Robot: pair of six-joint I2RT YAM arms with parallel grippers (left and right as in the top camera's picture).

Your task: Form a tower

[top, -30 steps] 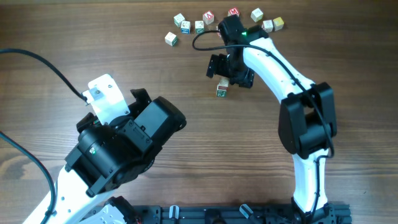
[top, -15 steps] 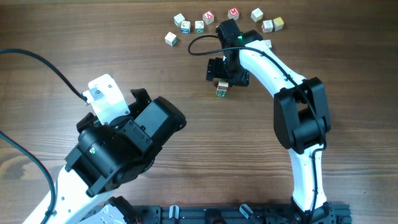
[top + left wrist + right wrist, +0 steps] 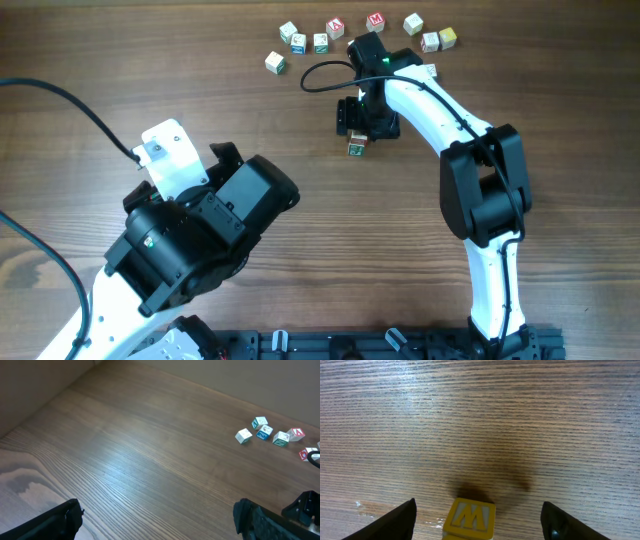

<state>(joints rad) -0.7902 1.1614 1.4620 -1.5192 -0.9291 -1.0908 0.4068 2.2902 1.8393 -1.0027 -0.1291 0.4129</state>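
Observation:
The tower (image 3: 356,147) stands mid-table as a short stack of letter cubes; its lower cube with green marks and the one on it show below the arm in the overhead view. In the right wrist view its top cube (image 3: 470,516) is yellow-framed with a yellow letter. My right gripper (image 3: 479,506) hangs over it, open, one finger (image 3: 400,521) on each side with a gap to the cube. My left gripper (image 3: 160,525) is open over bare wood with nothing between its fingers, far to the lower left of the tower.
Several loose letter cubes (image 3: 321,43) lie scattered along the table's far edge, behind the right gripper; some show in the left wrist view (image 3: 264,432). A black cable (image 3: 325,72) loops off the right wrist. The bulky left arm (image 3: 190,235) fills the lower left.
My right gripper has come down a little over the stack, and its jaws have narrowed. The left arm has not moved.

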